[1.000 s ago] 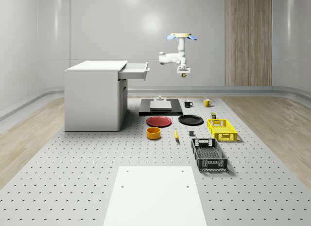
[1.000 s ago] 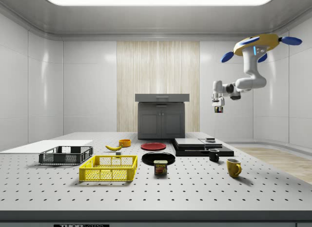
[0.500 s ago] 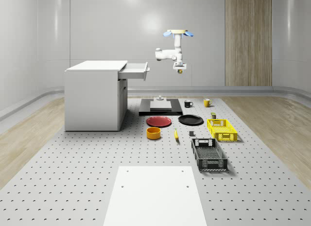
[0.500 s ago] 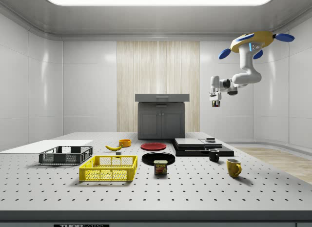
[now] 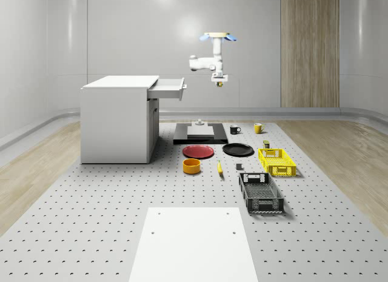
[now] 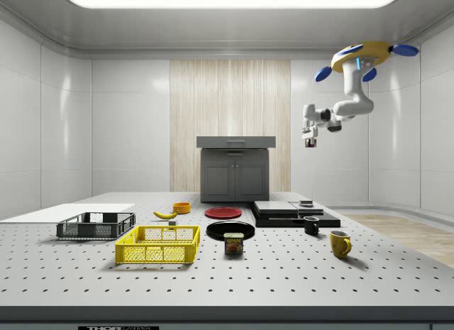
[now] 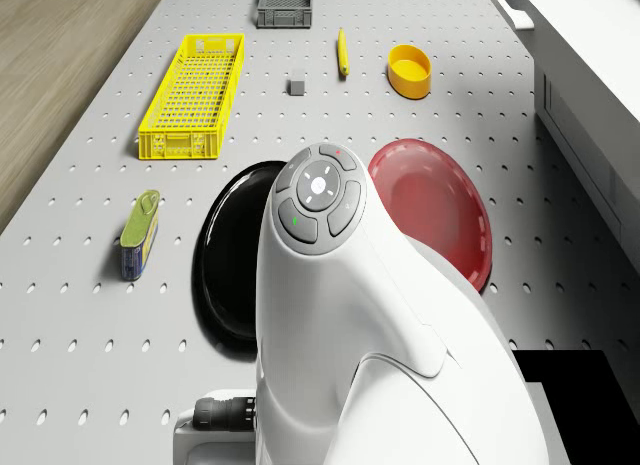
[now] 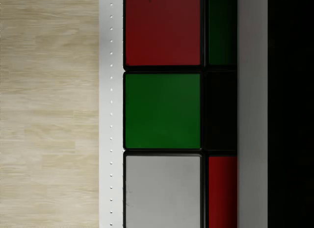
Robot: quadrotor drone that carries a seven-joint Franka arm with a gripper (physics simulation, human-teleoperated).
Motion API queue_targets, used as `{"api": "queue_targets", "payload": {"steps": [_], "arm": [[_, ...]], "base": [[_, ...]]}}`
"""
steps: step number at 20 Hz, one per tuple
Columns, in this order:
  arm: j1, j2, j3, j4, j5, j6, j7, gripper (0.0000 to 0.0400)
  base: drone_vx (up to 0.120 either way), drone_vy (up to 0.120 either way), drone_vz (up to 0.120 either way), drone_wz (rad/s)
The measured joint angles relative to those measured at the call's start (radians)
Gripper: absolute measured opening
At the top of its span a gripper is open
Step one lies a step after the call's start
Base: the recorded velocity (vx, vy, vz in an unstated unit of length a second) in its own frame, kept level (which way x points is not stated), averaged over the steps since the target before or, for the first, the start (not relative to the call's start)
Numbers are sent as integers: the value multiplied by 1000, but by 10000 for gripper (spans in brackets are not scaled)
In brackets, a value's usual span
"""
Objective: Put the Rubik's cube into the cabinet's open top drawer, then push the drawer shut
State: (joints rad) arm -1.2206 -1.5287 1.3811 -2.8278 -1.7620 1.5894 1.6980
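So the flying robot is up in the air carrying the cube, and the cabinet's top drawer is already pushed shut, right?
Not quite. The top drawer is open: in the whole-scene view it juts out from the cabinet. The rest holds: the drone hovers beside the cabinet, over the table's far end, with the Rubik's cube in its gripper.

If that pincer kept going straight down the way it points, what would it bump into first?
The pincer, shut on the Rubik's cube, points straight down. Below it lies open air, then probably the table near the black platform; depth is hard to judge. The drone hovers high, beside the open drawer.
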Motion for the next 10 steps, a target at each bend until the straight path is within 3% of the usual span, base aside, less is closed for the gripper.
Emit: {"api": "queue_targets", "payload": {"steps": [3, 10], "arm": [[-1, -4, 0, 0, 1, 3, 1, 325], [-2, -11, 1, 0, 5, 10, 2, 325]], "base": [[0, -120, 93, 0], [0, -120, 0, 0]]}}
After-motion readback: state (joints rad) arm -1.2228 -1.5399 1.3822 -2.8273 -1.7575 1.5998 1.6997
